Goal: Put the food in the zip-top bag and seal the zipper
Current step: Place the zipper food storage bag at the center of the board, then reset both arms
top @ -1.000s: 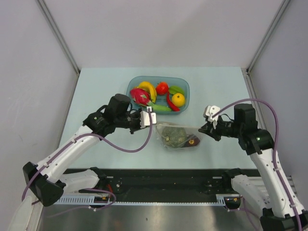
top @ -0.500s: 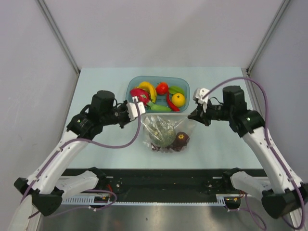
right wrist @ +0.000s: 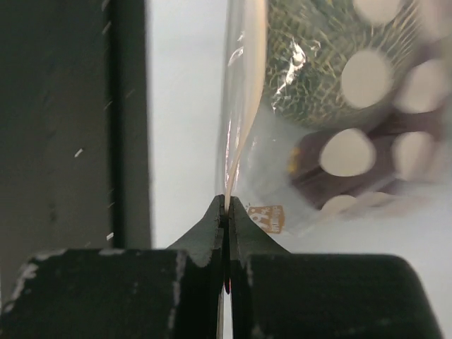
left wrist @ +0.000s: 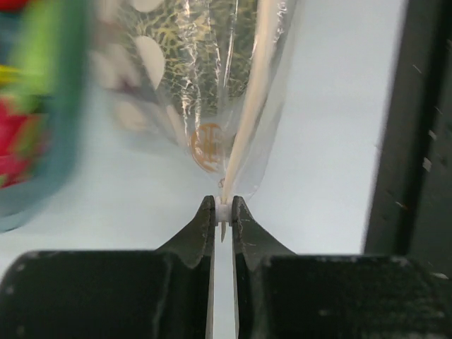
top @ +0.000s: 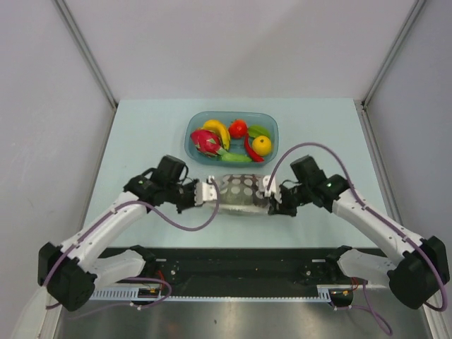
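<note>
The dotted zip-top bag [top: 239, 192] is stretched between my two grippers, low over the table. Inside it I see the grey-green bumpy ball [right wrist: 311, 63] and a dark purple fruit [right wrist: 367, 159]. The ball also shows in the left wrist view [left wrist: 191, 42]. My left gripper [top: 209, 193] is shut on the bag's left end, on the zipper strip [left wrist: 244, 120]. My right gripper [top: 269, 191] is shut on the right end of the same strip [right wrist: 240, 127]. The strip runs taut from each pair of jaws.
The blue bowl [top: 194, 129] stands just behind the bag with a pink dragon fruit [top: 206, 143], a banana [top: 217, 130] and other toy food. The table's dark front edge [top: 240, 261] lies close below the bag.
Both grippers came down and inward from a raised, spread hold. The bag went from hanging slack to stretched flat between them, lower and closer to the table's front edge.
</note>
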